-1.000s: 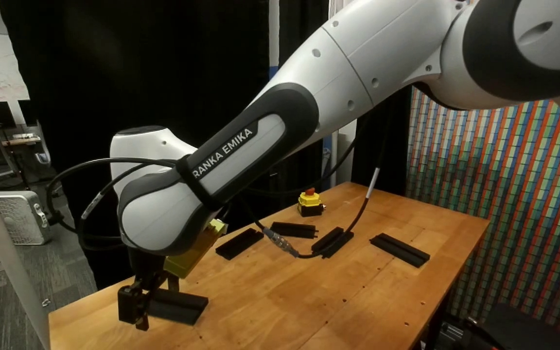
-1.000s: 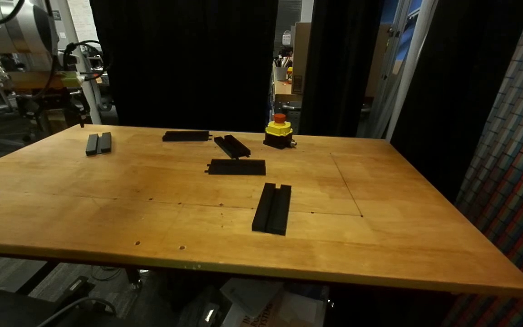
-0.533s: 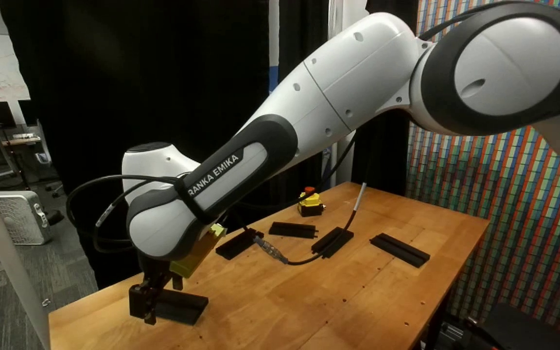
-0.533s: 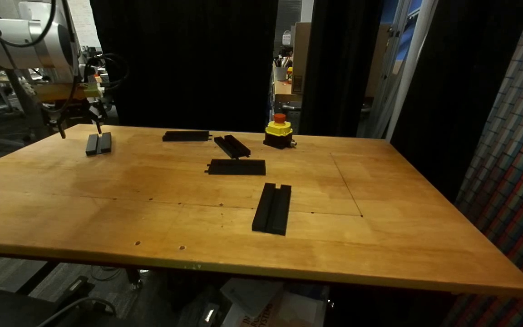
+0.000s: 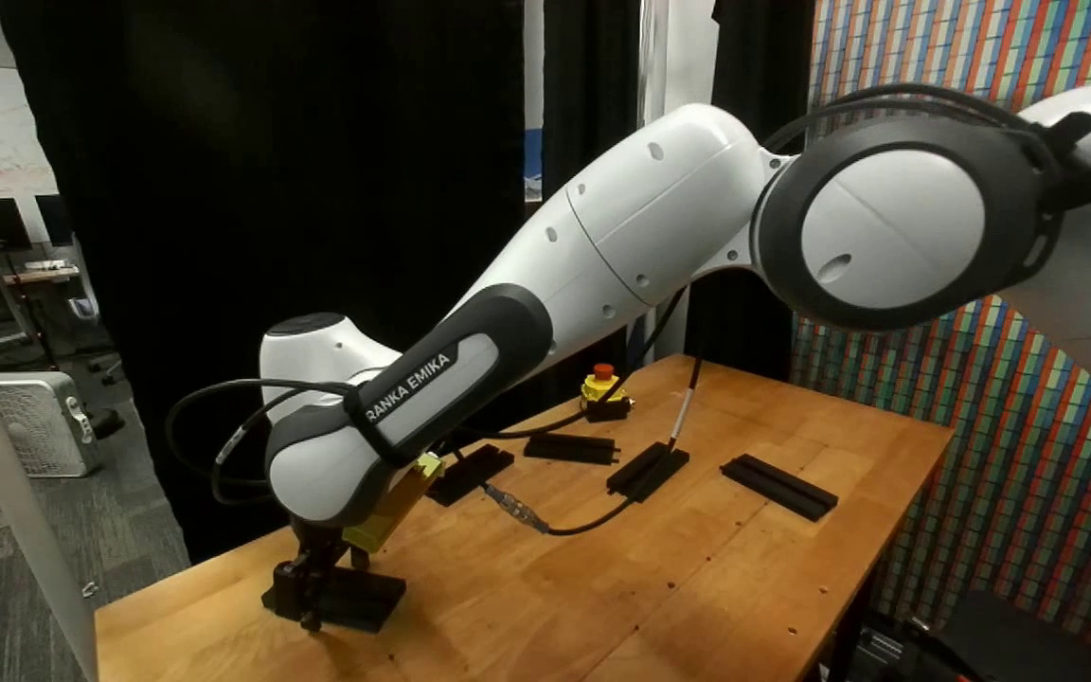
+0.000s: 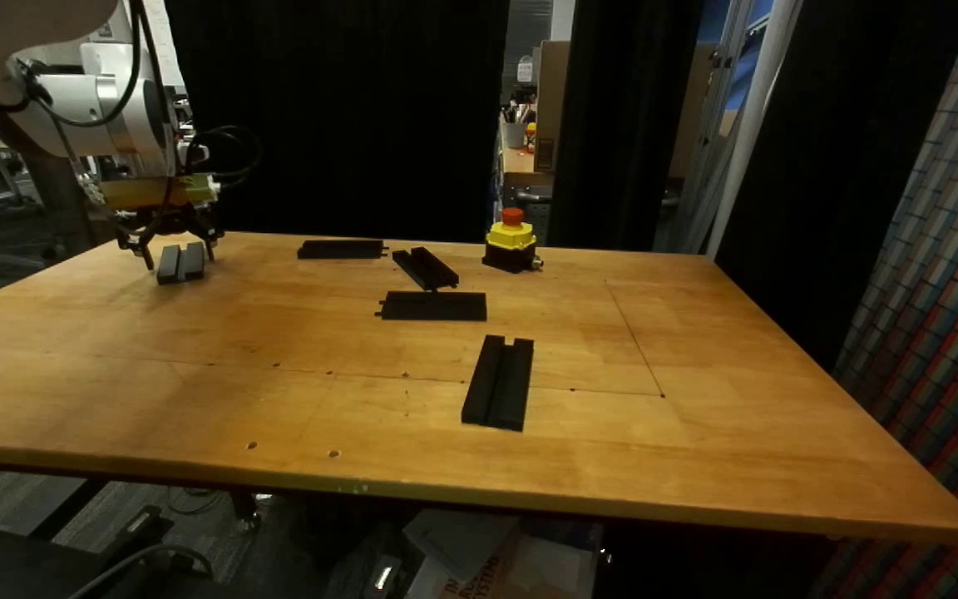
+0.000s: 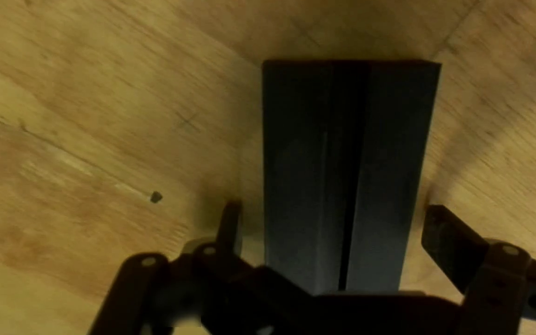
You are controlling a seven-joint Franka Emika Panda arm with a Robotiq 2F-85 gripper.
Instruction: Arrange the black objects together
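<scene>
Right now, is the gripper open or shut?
The gripper is open: in the wrist view its fingers stand apart, with tabletop showing between each of them and the black bar.

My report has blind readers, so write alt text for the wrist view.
A black bar, grooved along its length, lies on a wooden table between the two fingers of an open gripper. The table shows between each finger and the bar, so nothing is held.

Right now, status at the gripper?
Gripper open, fingers either side of grooved black bar. Bar flat on table, ungripped. Tabletop seen between fingers and bar.
</scene>
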